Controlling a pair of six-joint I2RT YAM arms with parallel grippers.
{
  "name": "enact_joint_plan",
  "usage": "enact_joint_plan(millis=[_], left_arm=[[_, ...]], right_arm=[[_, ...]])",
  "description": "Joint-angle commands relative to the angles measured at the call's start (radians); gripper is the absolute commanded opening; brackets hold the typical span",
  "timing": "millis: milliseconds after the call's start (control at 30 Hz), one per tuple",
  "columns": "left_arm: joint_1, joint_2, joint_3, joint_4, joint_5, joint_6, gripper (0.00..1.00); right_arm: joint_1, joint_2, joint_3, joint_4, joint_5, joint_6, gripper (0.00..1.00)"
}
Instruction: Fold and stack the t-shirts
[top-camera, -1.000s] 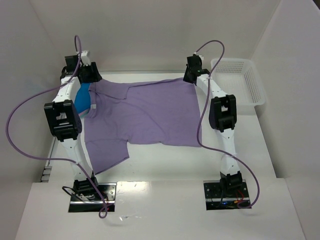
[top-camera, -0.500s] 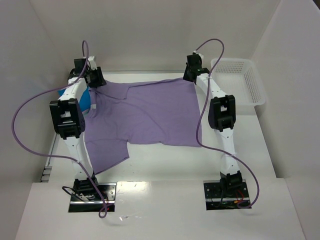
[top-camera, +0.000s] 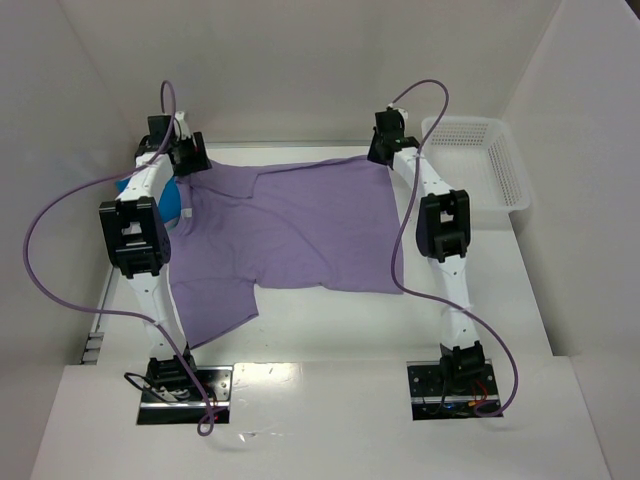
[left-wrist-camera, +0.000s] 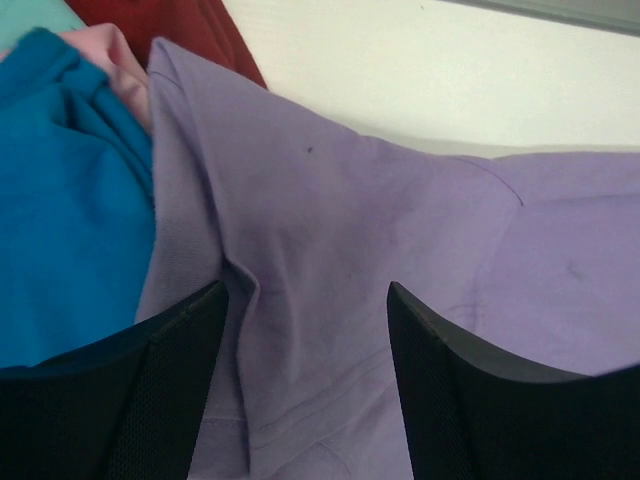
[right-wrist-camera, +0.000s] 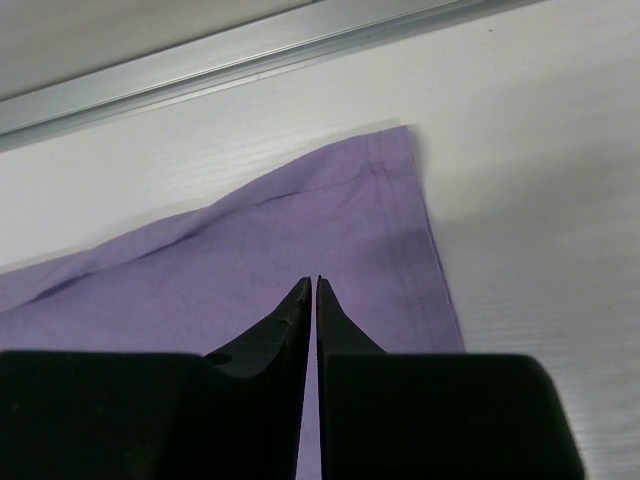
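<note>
Folded bright blue cloth t-shirt (left-wrist-camera: 60, 200), pink t-shirt (left-wrist-camera: 115, 55) and dark red t-shirt (left-wrist-camera: 190, 25) at far-left corner of white bench (top-camera: 330, 320). Just beside them left gripper (left-wrist-camera: 307, 290), fingers wide apart over shoulder of large lavender-purple t-shirt (top-camera: 300, 225), which lies spread flat mid-bench. At its far-right corner right gripper (right-wrist-camera: 312, 285), tips together; pinch on cloth unclear. White plastic mesh basket (top-camera: 480, 160) at far-right corner.

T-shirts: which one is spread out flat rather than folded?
The lavender-purple t-shirt: it lies spread open, one sleeve out. The blue t-shirt, pink t-shirt and red t-shirt sit piled compactly at its far-left corner.
</note>
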Motion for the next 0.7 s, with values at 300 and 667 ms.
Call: enact_joint_plan(millis=[300, 667], left_arm=[[0.007, 0.001, 0.041, -0.012, -0.074, -0.025, 0.59], [0.007, 0.010, 0.028, -0.003, -0.022, -0.016, 0.16]], right_arm=[[-0.007, 0.058, 0.134, 0.000, 0.006, -0.014, 0.12], [-0.026, 0.153, 0.259, -0.011, 0.004, -0.005, 0.36]])
